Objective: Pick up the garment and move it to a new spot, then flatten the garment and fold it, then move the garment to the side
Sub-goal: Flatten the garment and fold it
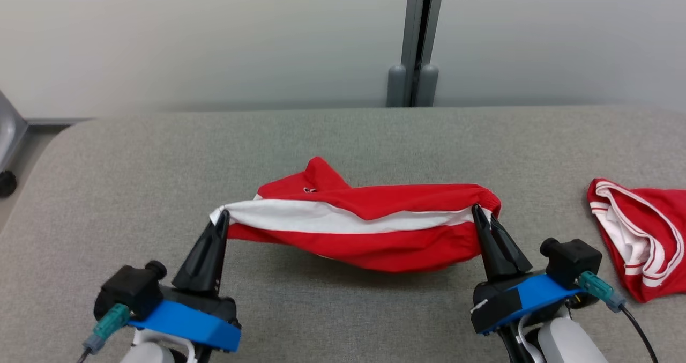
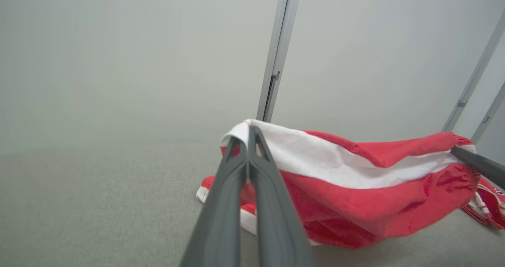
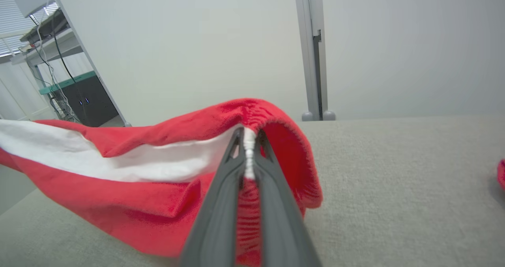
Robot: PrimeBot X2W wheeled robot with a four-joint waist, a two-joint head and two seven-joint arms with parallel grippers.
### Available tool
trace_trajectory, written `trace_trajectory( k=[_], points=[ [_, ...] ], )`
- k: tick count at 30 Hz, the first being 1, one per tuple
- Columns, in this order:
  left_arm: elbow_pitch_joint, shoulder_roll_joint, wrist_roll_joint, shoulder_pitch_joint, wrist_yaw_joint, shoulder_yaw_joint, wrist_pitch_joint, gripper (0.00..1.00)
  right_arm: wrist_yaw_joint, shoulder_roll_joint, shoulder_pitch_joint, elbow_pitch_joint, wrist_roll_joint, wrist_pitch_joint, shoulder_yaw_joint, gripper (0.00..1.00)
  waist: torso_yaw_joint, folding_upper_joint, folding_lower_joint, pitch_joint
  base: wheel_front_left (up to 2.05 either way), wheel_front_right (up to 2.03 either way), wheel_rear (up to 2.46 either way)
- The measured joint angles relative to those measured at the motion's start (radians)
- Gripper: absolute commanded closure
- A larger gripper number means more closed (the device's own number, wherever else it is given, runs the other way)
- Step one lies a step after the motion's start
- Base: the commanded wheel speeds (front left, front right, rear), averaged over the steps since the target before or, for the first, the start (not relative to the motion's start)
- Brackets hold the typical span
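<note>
**Red garment (image 1: 364, 223) lifted, mid-frame, strung between both grippers**
The left gripper (image 1: 223, 214) and right gripper (image 1: 476, 208) each pinch one end, fingers pressed onto the cloth, and its white-banded middle sags toward the grey padded surface (image 1: 343, 138). Pick-up looks done. Placing, flattening, folding and setting aside remain. A second red garment (image 1: 638, 234) lies at the right edge, with a pale wall (image 1: 214, 30) and a grey post (image 1: 418, 41) behind.
</note>
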Motion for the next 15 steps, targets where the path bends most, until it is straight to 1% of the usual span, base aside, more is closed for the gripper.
trace_trajectory(
  k=[2,4,8,13,15],
  points=[
    [-0.043,0.013,0.021,-0.011,0.0,0.023,0.0,1.0,0.0,0.0,-0.003,-0.041,0.026,0.0,0.029,1.0,-0.009,0.0,-0.0002,-0.029,0.0,0.0,0.0],
    [-0.085,0.036,0.044,-0.041,0.0,0.042,0.0,1.0,0.0,0.001,-0.02,-0.082,0.065,0.0,0.056,1.0,-0.019,0.0,-0.0001,-0.053,0.0,0.0,0.0],
    [-0.169,0.083,0.068,-0.1,0.0,0.084,0.0,1.0,0.0,-0.005,-0.077,-0.173,0.107,0.004,0.1,1.0,-0.038,0.0,-0.0001,-0.095,0.0,0.0,0.0],
    [-0.235,0.16,0.077,-0.188,0.0,0.112,0.0,1.0,0.0,-0.055,-0.14,-0.317,0.172,0.097,0.093,1.0,-0.051,0.0,-0.0001,-0.121,0.0,0.0,0.0],
    [-0.239,0.186,0.067,-0.224,0.0,0.11,0.008,1.0,0.0,-0.06,-0.153,-0.352,0.186,0.141,0.076,1.0,-0.051,0.0,-0.0001,-0.115,0.0,0.0,0.0]
  ],
)
